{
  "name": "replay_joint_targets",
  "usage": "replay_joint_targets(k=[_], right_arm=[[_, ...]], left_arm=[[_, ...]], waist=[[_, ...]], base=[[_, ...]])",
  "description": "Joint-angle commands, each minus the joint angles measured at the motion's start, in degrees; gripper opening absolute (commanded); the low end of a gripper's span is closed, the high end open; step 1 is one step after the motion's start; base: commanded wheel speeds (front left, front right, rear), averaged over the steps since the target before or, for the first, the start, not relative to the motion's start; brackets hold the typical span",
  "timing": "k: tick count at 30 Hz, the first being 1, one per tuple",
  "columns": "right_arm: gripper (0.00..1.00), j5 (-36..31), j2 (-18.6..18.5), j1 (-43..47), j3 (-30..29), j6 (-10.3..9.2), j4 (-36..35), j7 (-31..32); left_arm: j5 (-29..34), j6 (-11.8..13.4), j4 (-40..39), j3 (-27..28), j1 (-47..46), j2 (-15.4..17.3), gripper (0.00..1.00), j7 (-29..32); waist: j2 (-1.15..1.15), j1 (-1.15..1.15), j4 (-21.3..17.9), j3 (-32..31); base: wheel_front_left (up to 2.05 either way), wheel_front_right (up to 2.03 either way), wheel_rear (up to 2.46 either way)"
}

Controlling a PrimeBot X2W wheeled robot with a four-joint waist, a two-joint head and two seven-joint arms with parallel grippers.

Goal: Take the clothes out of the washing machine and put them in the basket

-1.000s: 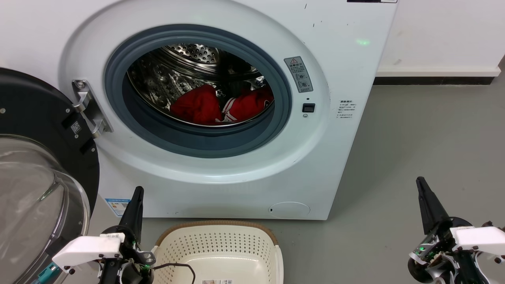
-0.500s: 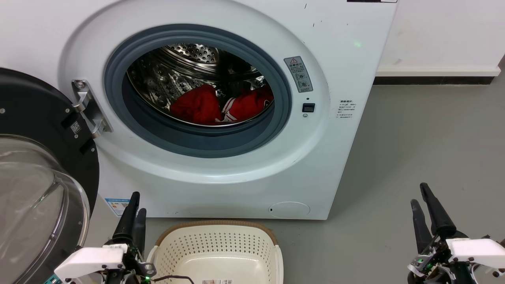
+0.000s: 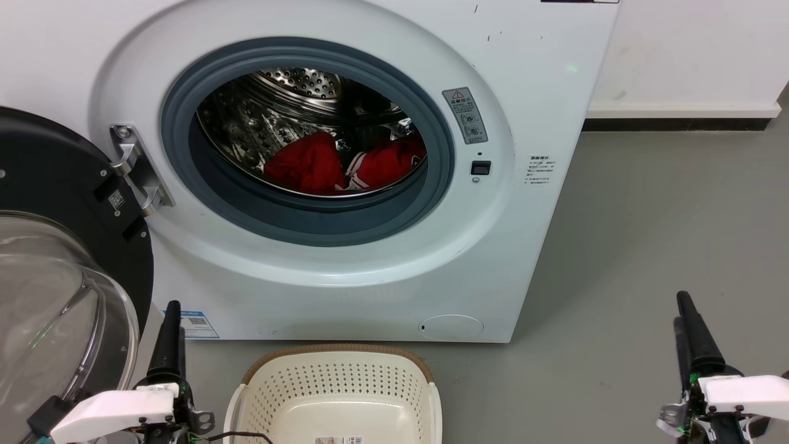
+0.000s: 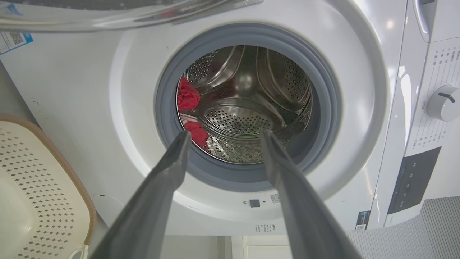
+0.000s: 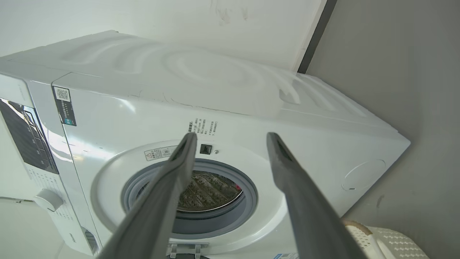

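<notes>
Hovering low, both spread and gripping nothing: left pincer lower left, right pincer lower right. The clothes lie upper centre inside the washing machine, heaped side to side; the left pincer looks nearer.

2 red clothes in open washing machine; basket nr front.

Tally: singles mostly, pairs here and there.
One washing machine with one grey-rimmed porthole, one steel drum, one glass door on one hinge, and one control knob. Two red clothes in the drum: one plain garment, one garment with white striped trim. One cream basket. Two tools, left tool and right tool, two dark fingers apiece.
</notes>
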Motion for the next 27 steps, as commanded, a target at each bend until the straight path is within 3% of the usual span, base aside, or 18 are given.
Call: replay_joint_targets(k=[1, 10, 19, 27], right_arm=[[1.00, -3.68, -0.28, -1.10, -0.80, 0.00, -1.54, -0.69], [1.00, -21.86, -0.33, -0.48, 0.15, 0.00, -8.90, -2.72], [1.00, -34.94, -0.37, 0.00, 0.62, 0.00, -14.96, -4.40], [1.00, -47.79, -0.40, 1.01, 3.09, 0.00, -20.28, -6.29]], left_arm=[[2.12, -0.06, -1.35, 0.86, -0.69, 0.11, 1.00, -0.62], [12.52, 1.21, -6.00, 1.87, -0.37, 0.12, 1.00, -2.65], [22.64, 5.39, -13.19, -0.15, 0.32, 0.13, 1.00, -4.31], [36.81, 8.45, -20.78, -5.04, 1.74, 0.14, 1.00, -6.24]], waist=[[0.00, 0.00, -0.02, 0.00], [0.00, 0.00, -0.08, 0.21], [0.00, 0.00, -0.03, 0.45], [0.00, 0.00, 0.18, 0.54]], base=[[0.00, 0.00, 0.00], [0.00, 0.00, 0.00], [0.00, 0.00, 0.00], [0.00, 0.00, 0.00]])
